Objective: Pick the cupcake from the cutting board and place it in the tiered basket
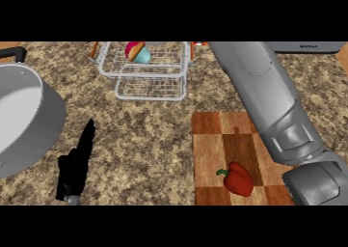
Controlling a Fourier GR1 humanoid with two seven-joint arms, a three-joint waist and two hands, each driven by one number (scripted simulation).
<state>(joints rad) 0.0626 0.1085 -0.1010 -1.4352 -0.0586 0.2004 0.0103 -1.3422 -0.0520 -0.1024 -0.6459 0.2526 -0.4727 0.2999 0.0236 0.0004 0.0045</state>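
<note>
The cupcake [139, 52] lies in the top tier of the wire basket [151, 72] at the upper middle of the frame, tipped on its side, its teal wrapper toward the lower right and pink top toward the upper left. The right arm [265, 96] runs from the lower right up to the top edge beside the basket; its hand is out of view. Below lies the cutting board [219, 154] bearing a red pepper [237, 178]. A pot [20, 120] fills the left, and the left hand [76, 164] rests open at the lower left.

Grey right forearm [265, 96], smooth rounded shell, seamed panels toward a bulkier grey segment at the lower end, black left hand [75, 166] with slim dark fingers [87, 135]
</note>
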